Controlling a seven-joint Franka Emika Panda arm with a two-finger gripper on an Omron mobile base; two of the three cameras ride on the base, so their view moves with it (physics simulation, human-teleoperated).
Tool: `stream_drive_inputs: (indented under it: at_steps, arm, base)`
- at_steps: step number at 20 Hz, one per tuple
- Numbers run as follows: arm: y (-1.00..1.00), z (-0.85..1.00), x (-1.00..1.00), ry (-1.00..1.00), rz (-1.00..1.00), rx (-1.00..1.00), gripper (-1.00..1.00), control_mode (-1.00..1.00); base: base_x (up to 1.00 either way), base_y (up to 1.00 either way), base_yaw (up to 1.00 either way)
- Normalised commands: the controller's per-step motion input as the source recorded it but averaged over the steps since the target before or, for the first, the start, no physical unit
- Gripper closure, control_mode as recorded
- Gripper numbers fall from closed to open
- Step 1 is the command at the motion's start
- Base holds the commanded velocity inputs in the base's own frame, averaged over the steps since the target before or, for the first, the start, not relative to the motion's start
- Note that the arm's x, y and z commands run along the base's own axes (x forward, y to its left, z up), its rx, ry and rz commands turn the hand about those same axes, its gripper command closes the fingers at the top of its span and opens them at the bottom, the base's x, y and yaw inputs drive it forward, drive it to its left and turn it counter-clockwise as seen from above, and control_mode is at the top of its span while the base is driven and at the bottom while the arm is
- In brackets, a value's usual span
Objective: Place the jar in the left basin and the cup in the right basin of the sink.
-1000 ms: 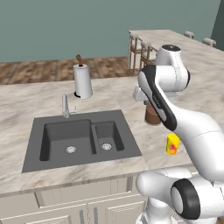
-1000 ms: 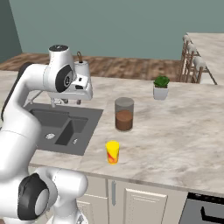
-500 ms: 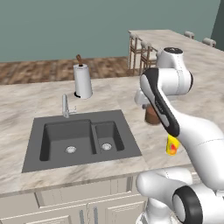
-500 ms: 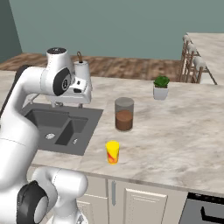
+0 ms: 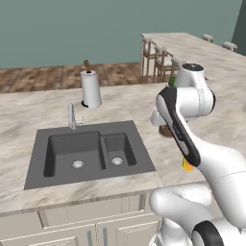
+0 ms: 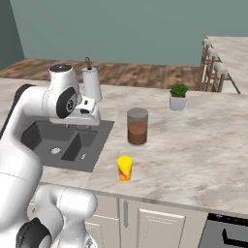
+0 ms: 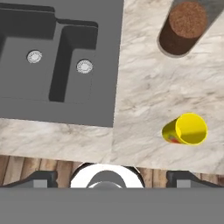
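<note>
Jar (image 6: 137, 127): stands upright on the marble table (image 6: 203, 145), to the right of the sink; brown lower part, pale grey upper part, long axis vertical.
Cup (image 6: 125, 168): bright yellow, upright on the table, nearer the front edge than the jar and apart from it; mouth up, red-orange mark on its side.
Sink (image 5: 91, 153): dark grey, sunk into the table; the wider left basin (image 5: 72, 153) and the narrower right basin (image 5: 116, 150) each show a round silver drain.
Hand (image 6: 82, 112): high over the sink's right edge, looking straight down; fingers spread wide, nothing between them.
Around: slim silver tap (image 5: 72, 116) at the sink's far rim; a white paper-towel roll (image 5: 90, 89) behind it; a small potted plant (image 6: 178, 97) beyond the jar.
In the way: nothing stands between jar, cup and sink.
</note>
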Motion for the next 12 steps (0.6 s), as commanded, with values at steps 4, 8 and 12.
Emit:
stream_drive_inputs:
  at_steps: [4,8,12]
  arm:
    - [-0.16,-0.26,-0.15,0.00,0.00,-0.03,-1.00,-1.00]
    - [-0.24,-0.26,-0.05,0.00,0.00,-0.04,-1.00,-1.00]
    - [-0.26,-0.25,0.00,0.00,0.00,-0.06,-1.00,-1.00]
  base:
    - [0.00,0.00,0.00]
    - [0.00,0.00,0.00]
    - [0.00,0.00,0.00]
